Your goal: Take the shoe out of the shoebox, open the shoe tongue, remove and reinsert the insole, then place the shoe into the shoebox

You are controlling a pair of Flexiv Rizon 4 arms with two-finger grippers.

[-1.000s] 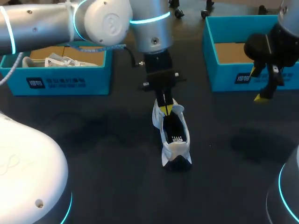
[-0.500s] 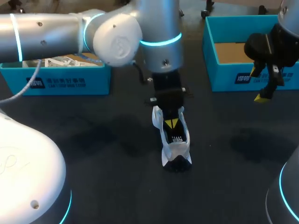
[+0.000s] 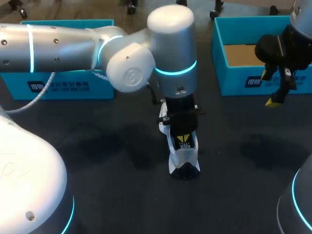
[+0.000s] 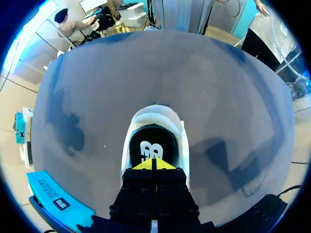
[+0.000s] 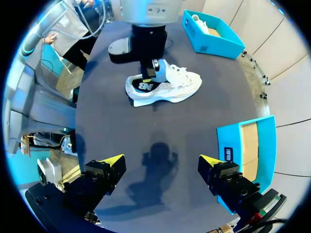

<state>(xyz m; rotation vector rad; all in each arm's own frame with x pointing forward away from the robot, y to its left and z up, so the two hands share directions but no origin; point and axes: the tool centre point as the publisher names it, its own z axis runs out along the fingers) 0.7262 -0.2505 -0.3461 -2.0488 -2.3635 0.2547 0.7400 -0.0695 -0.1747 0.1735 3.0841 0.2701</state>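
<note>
Pushed deeper along the white shoe toward its heel since a second ago, left pincer with yellow tips pressed together inside the opening over the dark insole. Standing upright near the table's middle, heel toward the near edge. Hanging spread apart near the far right corner, right pincer, just before a teal shoebox.
</note>
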